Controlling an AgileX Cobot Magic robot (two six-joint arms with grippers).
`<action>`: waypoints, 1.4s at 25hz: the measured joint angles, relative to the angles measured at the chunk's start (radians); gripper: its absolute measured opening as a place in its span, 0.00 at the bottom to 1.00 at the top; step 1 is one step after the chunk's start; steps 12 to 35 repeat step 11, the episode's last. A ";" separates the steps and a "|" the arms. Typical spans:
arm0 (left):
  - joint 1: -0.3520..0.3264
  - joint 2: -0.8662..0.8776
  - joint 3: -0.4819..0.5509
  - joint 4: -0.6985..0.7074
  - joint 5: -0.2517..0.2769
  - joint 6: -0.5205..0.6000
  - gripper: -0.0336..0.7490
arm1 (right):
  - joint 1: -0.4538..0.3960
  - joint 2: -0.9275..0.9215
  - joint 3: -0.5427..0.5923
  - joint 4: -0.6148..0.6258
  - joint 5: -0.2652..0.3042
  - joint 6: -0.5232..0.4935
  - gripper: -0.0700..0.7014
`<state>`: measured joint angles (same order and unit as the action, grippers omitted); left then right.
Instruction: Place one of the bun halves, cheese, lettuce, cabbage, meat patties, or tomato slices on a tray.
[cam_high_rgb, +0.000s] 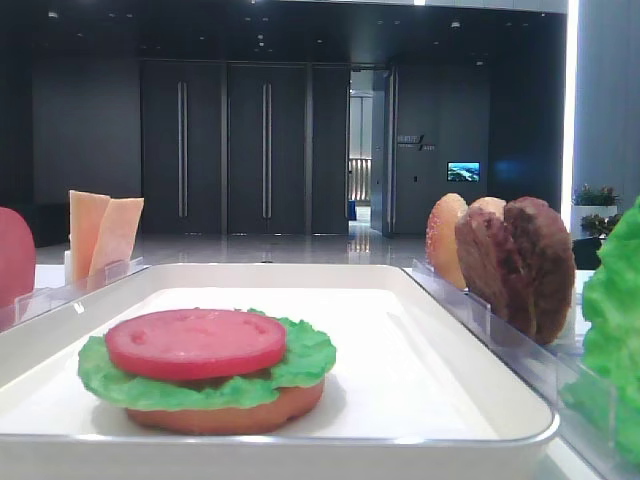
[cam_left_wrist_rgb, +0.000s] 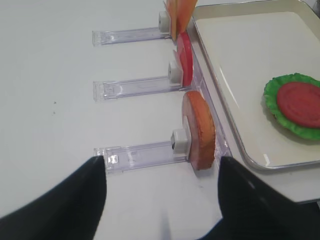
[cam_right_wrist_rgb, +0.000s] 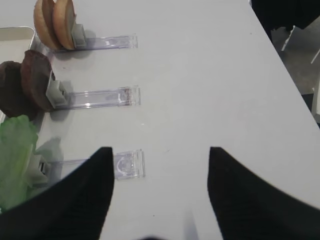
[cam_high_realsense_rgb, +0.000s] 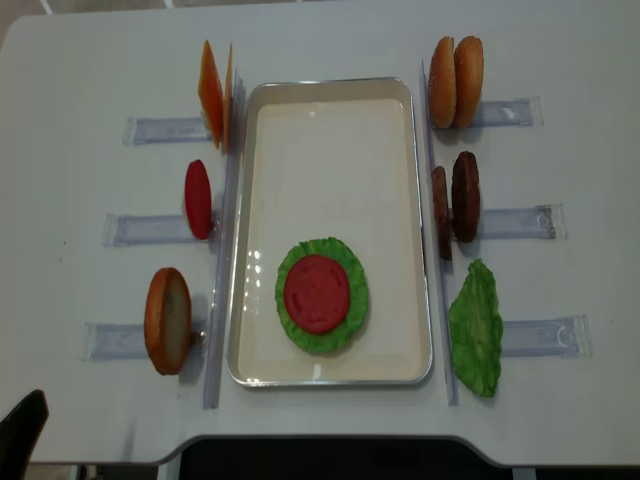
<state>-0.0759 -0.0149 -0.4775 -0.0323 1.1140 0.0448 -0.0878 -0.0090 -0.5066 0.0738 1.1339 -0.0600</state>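
On the white tray (cam_high_realsense_rgb: 330, 100) lies a stack: a flat bun half (cam_high_rgb: 230, 415), a lettuce leaf (cam_high_realsense_rgb: 345, 322) and a tomato slice (cam_high_realsense_rgb: 316, 293) on top. My left gripper (cam_left_wrist_rgb: 161, 160) hangs open and empty over the table, just short of the flat bun half (cam_left_wrist_rgb: 200, 127) standing in its holder. Behind that stand another tomato slice (cam_left_wrist_rgb: 185, 57) and the cheese (cam_left_wrist_rgb: 176, 15). My right gripper (cam_right_wrist_rgb: 160, 150) is open and empty above bare table, with lettuce (cam_right_wrist_rgb: 15, 150), meat patties (cam_right_wrist_rgb: 32, 82) and domed bun halves (cam_right_wrist_rgb: 55, 22) to its left.
Clear plastic holder strips (cam_high_realsense_rgb: 135, 230) line both long sides of the tray, three on each side. The table's front edge (cam_high_realsense_rgb: 320, 440) runs close below the tray. A dark part of an arm (cam_high_realsense_rgb: 22, 430) shows at the bottom-left corner.
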 joint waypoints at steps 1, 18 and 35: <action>0.000 0.000 0.000 0.000 0.000 0.000 0.73 | 0.000 0.000 0.000 0.000 0.000 0.000 0.61; 0.000 0.000 0.000 0.000 -0.001 0.000 0.73 | 0.000 0.000 0.000 0.000 0.000 0.000 0.61; 0.000 0.000 0.000 0.000 -0.001 0.000 0.73 | 0.000 0.000 0.000 0.000 0.000 0.000 0.61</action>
